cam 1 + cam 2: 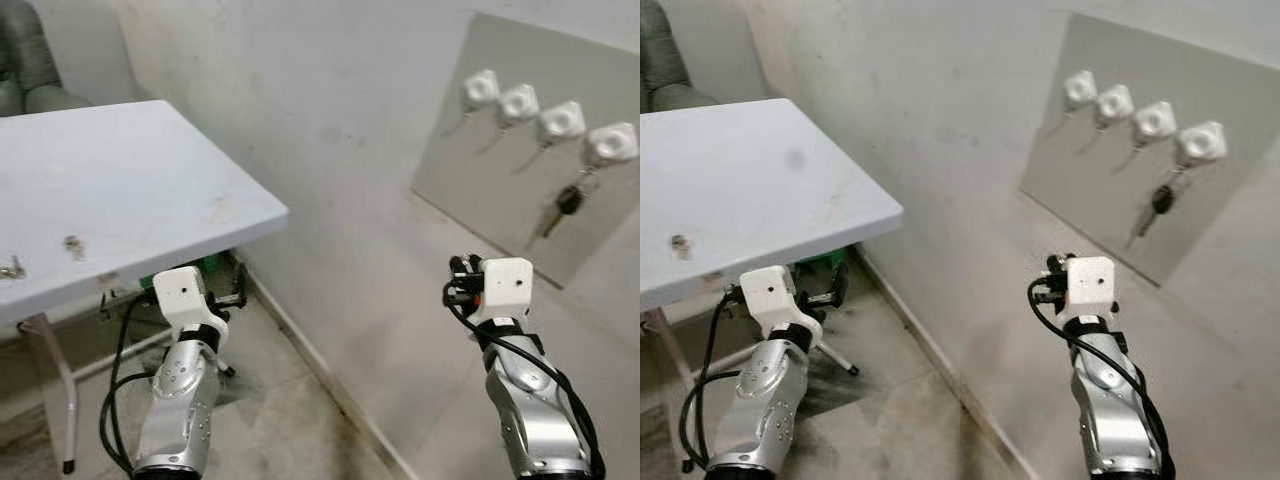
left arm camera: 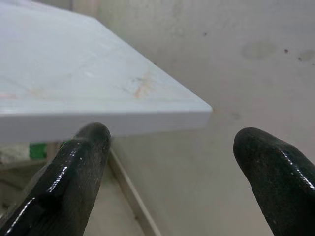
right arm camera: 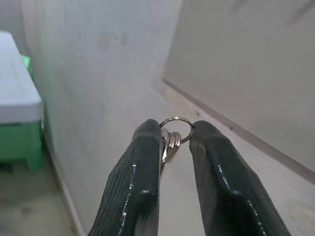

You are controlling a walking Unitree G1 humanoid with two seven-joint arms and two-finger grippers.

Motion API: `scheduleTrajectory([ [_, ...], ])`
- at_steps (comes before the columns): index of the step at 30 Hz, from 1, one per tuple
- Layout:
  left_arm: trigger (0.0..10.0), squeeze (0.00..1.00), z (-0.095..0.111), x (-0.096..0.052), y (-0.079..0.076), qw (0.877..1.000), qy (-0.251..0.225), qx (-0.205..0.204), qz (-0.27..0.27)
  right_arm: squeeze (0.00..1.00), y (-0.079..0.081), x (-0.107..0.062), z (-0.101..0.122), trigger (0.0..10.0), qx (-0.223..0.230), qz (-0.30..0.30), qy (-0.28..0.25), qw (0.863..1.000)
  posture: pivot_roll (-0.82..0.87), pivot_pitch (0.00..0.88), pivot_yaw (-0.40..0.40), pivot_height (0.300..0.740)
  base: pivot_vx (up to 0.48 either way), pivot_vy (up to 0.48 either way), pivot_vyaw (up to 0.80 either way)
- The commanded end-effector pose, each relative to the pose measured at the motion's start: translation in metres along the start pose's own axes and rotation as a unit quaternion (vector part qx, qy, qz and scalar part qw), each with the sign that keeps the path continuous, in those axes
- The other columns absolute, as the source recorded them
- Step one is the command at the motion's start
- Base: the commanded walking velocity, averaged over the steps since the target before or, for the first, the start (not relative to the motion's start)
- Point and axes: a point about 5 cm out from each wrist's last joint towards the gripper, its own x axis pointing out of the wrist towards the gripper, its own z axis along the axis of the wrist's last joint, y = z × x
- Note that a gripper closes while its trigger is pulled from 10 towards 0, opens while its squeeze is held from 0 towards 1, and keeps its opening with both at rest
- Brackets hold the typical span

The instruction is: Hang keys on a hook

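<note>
While the right gripper (image 3: 176, 130) pinches the key ring (image 3: 176, 129), a free hook (image 1: 560, 122) waits above.
Raise ring level, open side facing hook; left gripper (image 2: 170, 147) gapes idle.

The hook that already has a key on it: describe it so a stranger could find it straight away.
Look at the grey board on the wall, on the robot's right. Four white hooks run along it in a row; take the one nearest the robot, the occupied hook. It alone carries a black-headed key hanging below it, while the other three are bare.
</note>
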Motion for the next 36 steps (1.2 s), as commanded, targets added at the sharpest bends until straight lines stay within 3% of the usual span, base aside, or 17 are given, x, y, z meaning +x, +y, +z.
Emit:
scheduleTrajectory([
  [1,10.0,0.0,-0.0012,0.002,-0.0118,1.0,0.004,-0.006,-0.016,0.0,-0.0092,-0.0023,-0.0024,10.0,-0.001,-0.012,0.005,1.0,0.02,0.039,-0.104,0.74,0.0,0.48,0.0],
  [23,10.0,0.0,-0.0029,0.0014,-0.0119,1.0,0.008,-0.004,-0.017,0.0,-0.0055,-0.0016,-0.0029,10.0,-0.002,-0.002,0.004,1.0,0.03,0.018,-0.107,0.74,0.0,0.476,0.0],
  [36,10.0,0.0,-0.0008,0.0016,-0.012,1.0,0.007,-0.01,-0.024,0.0,-0.0058,-0.0027,-0.0041,10.0,0.0,-0.005,0.005,1.0,0.03,0.03,-0.1,0.74,0.0,0.0,0.0],
])
